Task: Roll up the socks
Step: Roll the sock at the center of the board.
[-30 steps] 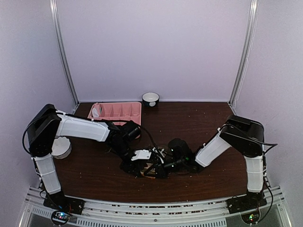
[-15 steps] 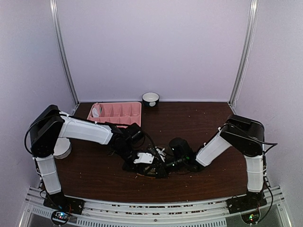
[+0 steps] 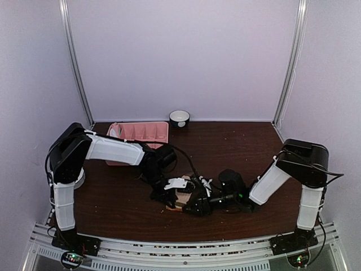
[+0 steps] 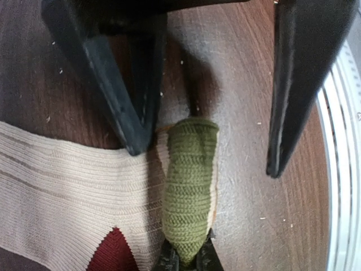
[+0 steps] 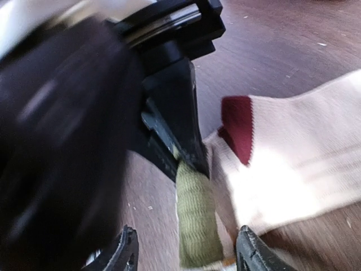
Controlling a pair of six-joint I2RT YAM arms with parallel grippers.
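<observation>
My left claw (image 4: 186, 261) has just pressed together on the olive-green knitted toe (image 4: 189, 186) of the tan ribbed fabric sock (image 4: 62, 192) with a maroon heel, which lies flat on the dark wooden table (image 3: 242, 147) near the front edge. My right claw (image 5: 187, 249) has spread and let go. I judge the roll can start from the toe.

Dark brown wooden table (image 3: 237, 141), grain plain in close views, pale specks scattered over surface. Plain pale lilac back wall (image 3: 180, 56); left wall (image 3: 28, 84) and right wall (image 3: 333, 84) same shade. Slim metal post (image 3: 77, 68) in left rear corner, second post (image 3: 290, 62) in right rear corner. Ridged aluminium rail (image 3: 186, 248) along near table edge. Pink divided tray (image 3: 167, 131) and small bowl (image 3: 179, 118) near back edge. Light soft, even, cool.
</observation>
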